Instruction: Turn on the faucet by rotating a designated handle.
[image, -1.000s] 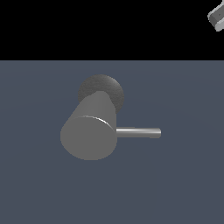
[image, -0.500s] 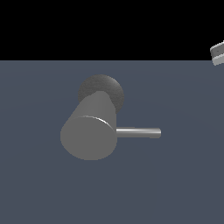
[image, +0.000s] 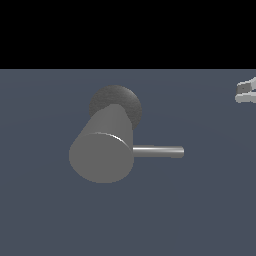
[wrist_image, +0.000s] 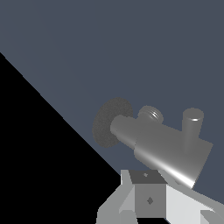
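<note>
The faucet is sitting on a flat blue-grey floor, its thick matte cylinder rising from a darker rounded base and showing its flat round end to the exterior camera. The handle is jutting straight out of the cylinder toward the exterior view's right, thin and shiny, lying level and touching nothing but the faucet. Nothing is standing on the floor near the faucet, and nothing is lying between the handle and the arm.

The gripper is showing only as a pale sliver at the exterior view's right edge, well apart from the handle's free tip and higher in the picture than it. In the wrist view the faucet is lying beyond the gripper's own body, with the handle pointing away from the cylinder. The fingertips are in frame, and the jaws look closed; nothing is visibly being held or touched.
</note>
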